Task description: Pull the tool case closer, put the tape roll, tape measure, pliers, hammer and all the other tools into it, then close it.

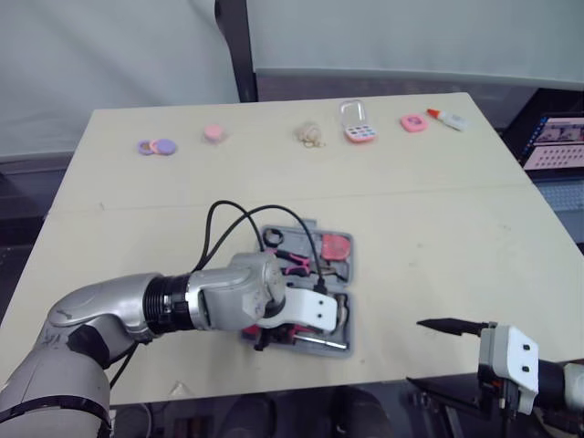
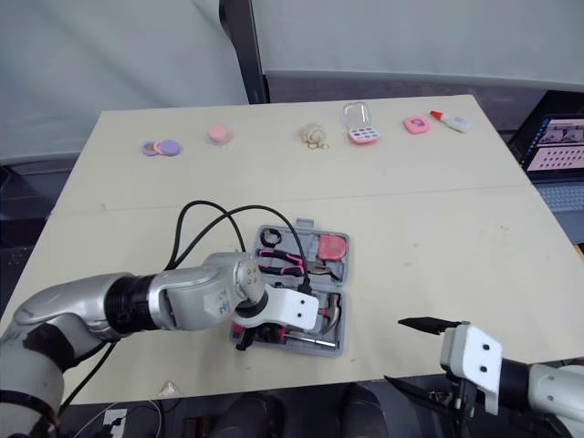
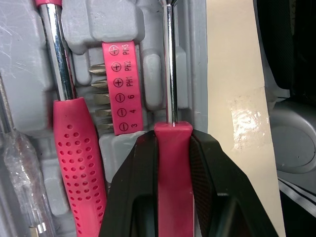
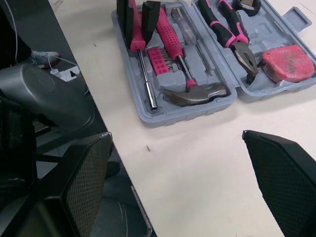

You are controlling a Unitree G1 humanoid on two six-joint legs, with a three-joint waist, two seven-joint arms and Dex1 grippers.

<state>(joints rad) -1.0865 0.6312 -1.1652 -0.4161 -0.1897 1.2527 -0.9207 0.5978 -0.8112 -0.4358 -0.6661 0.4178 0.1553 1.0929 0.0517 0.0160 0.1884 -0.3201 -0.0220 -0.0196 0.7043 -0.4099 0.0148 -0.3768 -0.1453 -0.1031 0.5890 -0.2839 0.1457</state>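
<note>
left wrist view: the left gripper [image 3: 173,148] is clamped on the pink handle of a driver [image 3: 170,98], whose shaft lies along the outermost slot of the tool case [image 4: 148,117] directly beneath it. next to it sit a second driver [image 4: 168,29], the hammer [image 4: 195,93], pliers [image 4: 232,34] and tape measure [image 4: 288,61], so loading looks nearly done; letting go and closing the case remain. the right gripper [image 4: 176,138] hangs with fingers wide apart, the case ahead of it, untouched. a black ring [image 4: 242,5] past the pliers may be the tape roll, but it is cut off. small items [image 1: 310,135] far beyond both grippers are too small to name.
</note>
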